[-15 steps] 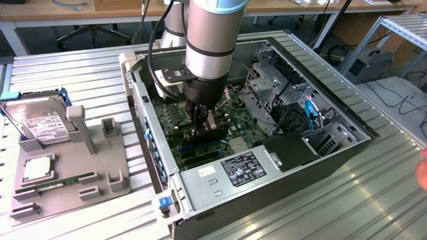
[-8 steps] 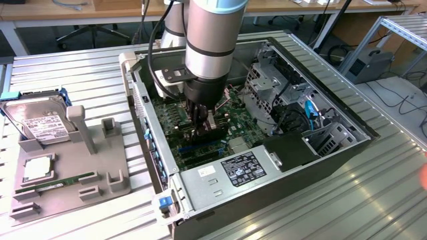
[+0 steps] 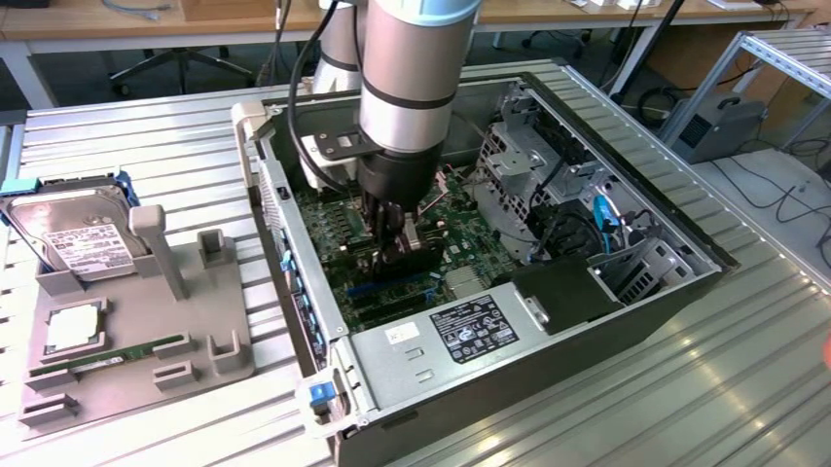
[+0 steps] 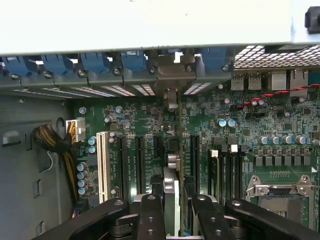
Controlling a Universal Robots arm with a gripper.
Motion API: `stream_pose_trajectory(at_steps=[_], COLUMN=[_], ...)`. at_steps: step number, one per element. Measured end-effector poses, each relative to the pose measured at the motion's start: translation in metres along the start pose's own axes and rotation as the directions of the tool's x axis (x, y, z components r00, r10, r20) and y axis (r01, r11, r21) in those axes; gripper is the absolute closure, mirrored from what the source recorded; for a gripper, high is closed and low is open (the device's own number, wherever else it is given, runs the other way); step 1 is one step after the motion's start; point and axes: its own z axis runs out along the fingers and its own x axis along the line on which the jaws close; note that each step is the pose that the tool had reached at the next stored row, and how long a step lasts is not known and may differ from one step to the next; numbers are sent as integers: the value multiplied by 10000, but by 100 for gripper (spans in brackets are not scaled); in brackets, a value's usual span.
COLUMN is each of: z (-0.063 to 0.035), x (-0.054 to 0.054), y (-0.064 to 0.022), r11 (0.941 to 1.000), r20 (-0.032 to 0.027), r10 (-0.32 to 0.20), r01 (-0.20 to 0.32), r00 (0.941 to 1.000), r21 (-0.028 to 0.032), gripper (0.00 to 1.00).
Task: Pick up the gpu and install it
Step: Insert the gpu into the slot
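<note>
My gripper [image 4: 176,216] is shut on the gpu [image 4: 171,192], a thin dark card seen edge-on between the two black fingers [image 4: 150,217]. The card stands upright over the black expansion slots of the green motherboard [image 4: 250,125]. Its far end reaches toward the rear slot openings [image 4: 167,70] of the case. Whether it sits in a slot I cannot tell. In the exterior view the arm reaches straight down into the open computer case [image 3: 675,282]. There the gripper [image 3: 396,241] holds the dark gpu [image 3: 405,265] low over the board.
Left of the case in the exterior view, a grey holder [image 3: 208,292] carries a hard drive [image 3: 78,233] and a green RAM stick [image 3: 111,352]. Inside the case are a drive cage [image 3: 520,165], a power supply [image 3: 474,329], a white slot [image 4: 103,165], a cable bundle [image 4: 50,140] and a CPU socket [image 4: 280,192].
</note>
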Motion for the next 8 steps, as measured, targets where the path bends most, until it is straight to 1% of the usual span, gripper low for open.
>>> stream_pose_trajectory(at_steps=[8], z=[2], x=[-33], y=[1], r11=[10000], r20=[68], r10=[-10], r01=[10], r00=[10000], r21=[-1], gripper=[73])
